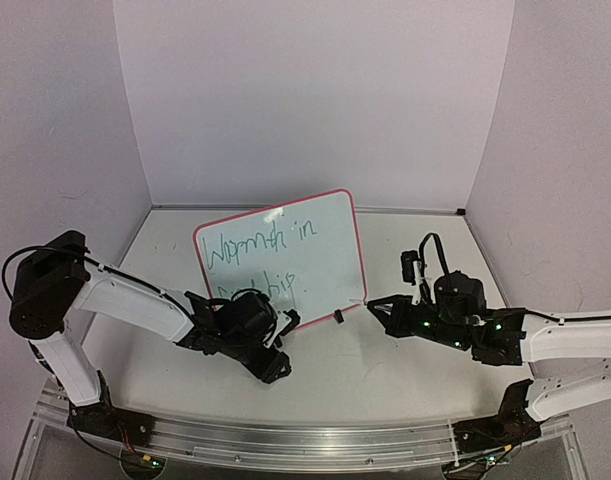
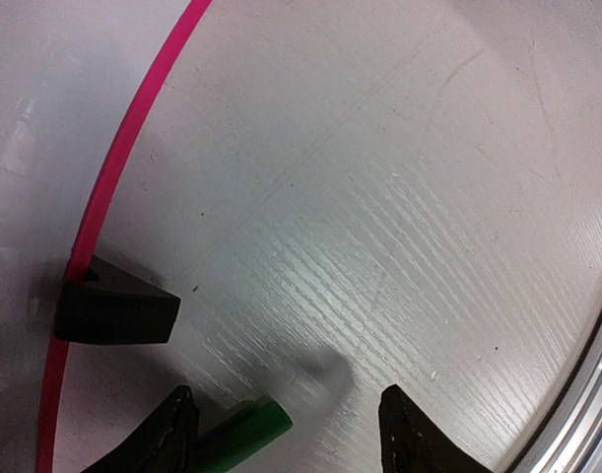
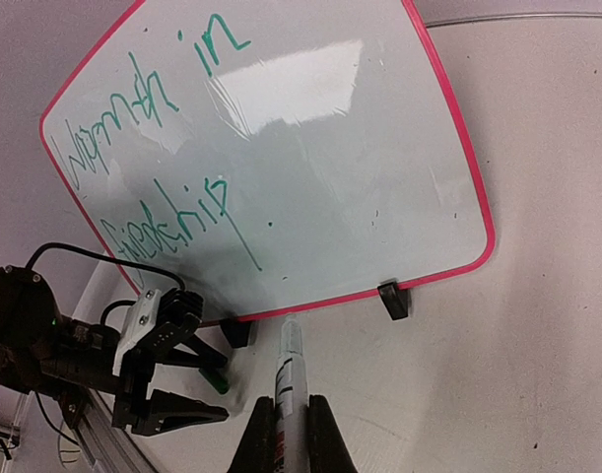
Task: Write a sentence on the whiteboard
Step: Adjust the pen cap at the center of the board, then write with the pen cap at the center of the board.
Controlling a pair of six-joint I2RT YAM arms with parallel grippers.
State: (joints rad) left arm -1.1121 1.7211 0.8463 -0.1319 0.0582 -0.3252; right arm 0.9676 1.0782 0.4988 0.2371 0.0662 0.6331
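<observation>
The whiteboard [image 1: 285, 250] stands tilted at the table's middle on black clip feet [image 3: 394, 299]. The sentence [image 1: 260, 245] is green script in two lines, "Warmth in" over a word ending in "ship" [image 3: 167, 229]. My right gripper [image 3: 289, 414] is shut on an uncapped marker [image 3: 289, 370], whose tip is just in front of the board's bottom edge. In the top view the right gripper [image 1: 375, 305] is by the board's lower right corner. My left gripper [image 2: 289, 404] is open low at the board's lower left corner [image 1: 275, 355], with a green cap [image 2: 241, 434] beside its left finger.
The pink frame [image 2: 111, 172] and one clip foot [image 2: 113, 313] are close to my left fingers. White walls enclose the table on three sides. A metal rail [image 1: 305, 440] runs along the near edge.
</observation>
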